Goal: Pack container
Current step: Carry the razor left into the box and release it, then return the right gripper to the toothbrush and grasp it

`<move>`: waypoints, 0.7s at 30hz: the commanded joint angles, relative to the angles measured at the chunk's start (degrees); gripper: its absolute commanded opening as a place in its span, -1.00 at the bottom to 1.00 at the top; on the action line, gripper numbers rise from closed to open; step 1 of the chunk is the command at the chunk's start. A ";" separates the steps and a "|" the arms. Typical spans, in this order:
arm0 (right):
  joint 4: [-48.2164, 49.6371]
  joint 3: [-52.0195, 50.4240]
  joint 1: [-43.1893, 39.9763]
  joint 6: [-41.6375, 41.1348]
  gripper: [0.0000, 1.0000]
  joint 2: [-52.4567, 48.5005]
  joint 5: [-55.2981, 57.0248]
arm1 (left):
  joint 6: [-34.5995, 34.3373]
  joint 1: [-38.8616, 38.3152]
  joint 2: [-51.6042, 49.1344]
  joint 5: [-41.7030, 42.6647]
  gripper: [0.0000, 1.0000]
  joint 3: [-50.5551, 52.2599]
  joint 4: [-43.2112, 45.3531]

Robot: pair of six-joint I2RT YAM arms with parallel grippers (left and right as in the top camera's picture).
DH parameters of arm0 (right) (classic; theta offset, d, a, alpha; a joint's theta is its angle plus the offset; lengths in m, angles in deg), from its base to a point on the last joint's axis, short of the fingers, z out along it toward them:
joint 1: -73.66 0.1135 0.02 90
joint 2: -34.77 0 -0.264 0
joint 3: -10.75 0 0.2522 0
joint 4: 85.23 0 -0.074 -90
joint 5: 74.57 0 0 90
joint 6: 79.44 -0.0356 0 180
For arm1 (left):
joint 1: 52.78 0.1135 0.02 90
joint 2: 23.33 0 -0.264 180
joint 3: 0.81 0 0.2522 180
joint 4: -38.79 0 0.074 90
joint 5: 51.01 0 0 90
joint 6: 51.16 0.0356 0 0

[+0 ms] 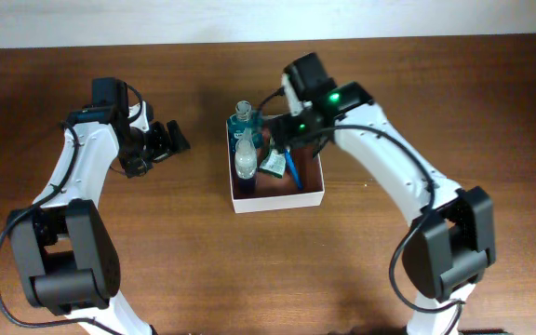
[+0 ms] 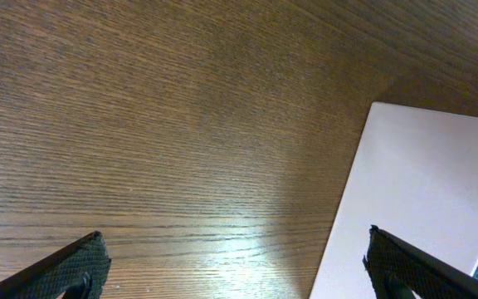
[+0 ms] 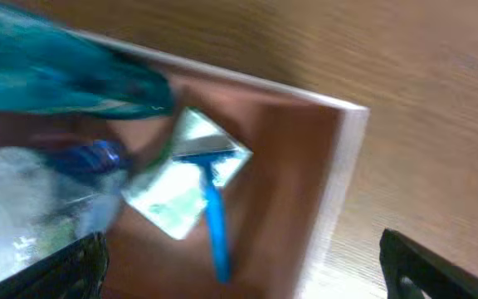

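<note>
The container [image 1: 277, 201] is a square shallow box with white walls and a reddish-brown floor, near the table's middle. In it lie a teal bottle [image 1: 243, 115], a clear bottle [image 1: 246, 158], a greenish packet [image 1: 273, 166] and a blue razor [image 1: 293, 168]. My right gripper [image 1: 282, 141] hovers over the box's far part, open and empty. In the right wrist view the razor [image 3: 215, 218] and packet [image 3: 181, 183] lie below the spread fingers [image 3: 66, 270]. My left gripper [image 1: 161, 149] stands open to the left of the box, apart from it, with the box's wall [image 2: 421, 183] beside one fingertip.
Bare wooden tabletop [image 1: 184, 242] surrounds the box. A pale wall runs along the table's far edge [image 1: 156, 42]. Both arm bases stand at the near edge, left [image 1: 63, 261] and right [image 1: 445, 251].
</note>
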 commanded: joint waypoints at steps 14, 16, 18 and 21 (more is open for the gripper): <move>-6.93 -8.85 -28.83 8.22 0.97 5.73 1.42 | 0.66 0.13 -1.03 -0.17 0.99 0.26 0.04; -3.23 -12.83 -30.08 8.39 0.97 5.73 1.40 | 0.66 0.13 -1.03 -0.15 0.99 0.26 0.04; 4.35 -19.96 -30.91 9.01 0.97 5.73 1.36 | 0.66 0.13 -1.03 -0.15 0.99 0.26 0.04; 10.10 -25.14 -30.91 11.23 0.97 5.73 1.36 | 0.66 0.13 -1.03 -0.17 0.99 0.26 0.04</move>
